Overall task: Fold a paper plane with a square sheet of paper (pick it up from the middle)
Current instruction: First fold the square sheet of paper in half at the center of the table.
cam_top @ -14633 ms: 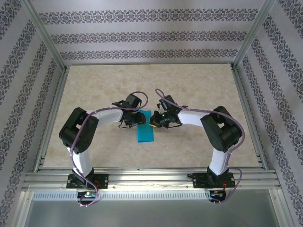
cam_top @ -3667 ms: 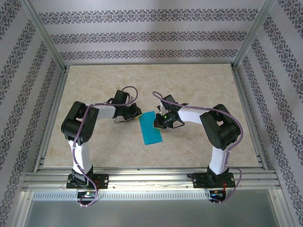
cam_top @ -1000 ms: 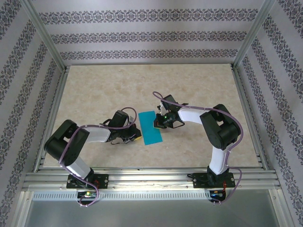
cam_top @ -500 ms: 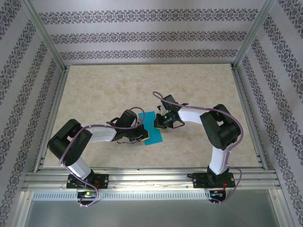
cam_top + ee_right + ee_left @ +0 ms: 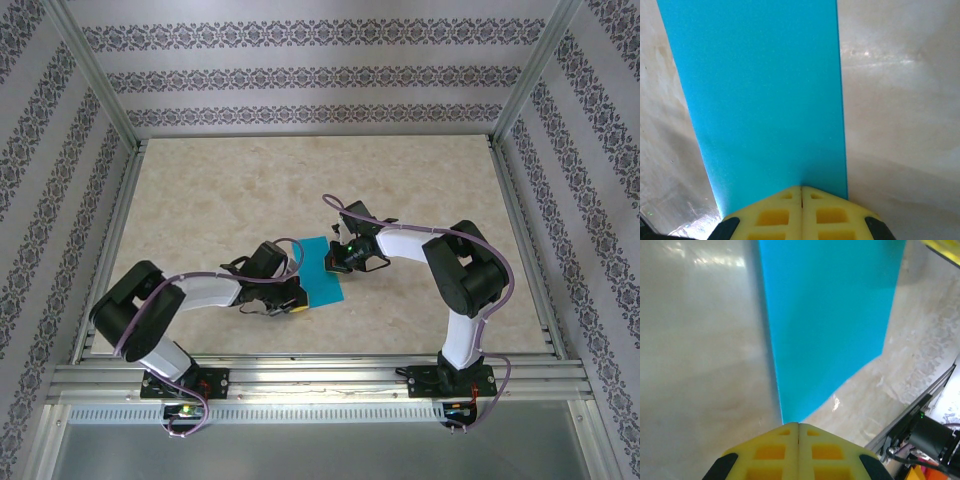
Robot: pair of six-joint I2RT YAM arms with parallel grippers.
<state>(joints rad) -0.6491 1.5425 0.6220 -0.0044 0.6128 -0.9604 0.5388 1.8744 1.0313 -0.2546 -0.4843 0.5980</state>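
Top external view showed the square sheet of paper (image 5: 322, 276) lying flat near the middle of the tabletop (image 5: 420, 190). It appeared as a narrow teal rectangle rather than a square, so it was probably doubled over once. The left fingers (image 5: 292, 303) sat at its near-left corner and the right fingers (image 5: 331, 261) at its right edge, with both arms reaching in low.

In the left wrist view, the yellow left fingers (image 5: 767, 456) were pressed together with nothing between them. Their tip was just at the corner of the sheet (image 5: 830, 315). Whether the tip touched the paper could not be told.

In the right wrist view, the right fingers (image 5: 774, 216) were likewise together, and their tip overlapped the sheet (image 5: 760, 90) near its long right edge. They seemed to be pinning it down rather than clamping it.

The main danger was probably slip. The paper was thin and lay on a smooth tabletop, held at only one small spot. A push from the left tip at the corner could turn the whole sheet about the right tip instead of sharpening or starting a fold. Any later crease would then run crooked, and the plane's centre line would be off.

If the left tip dug in too steeply, the corner might buckle or crumple. A dark line along the sheet's long edge in the left wrist view hinted that the edge stood slightly proud. The layers could therefore spring apart once the pressure came off.
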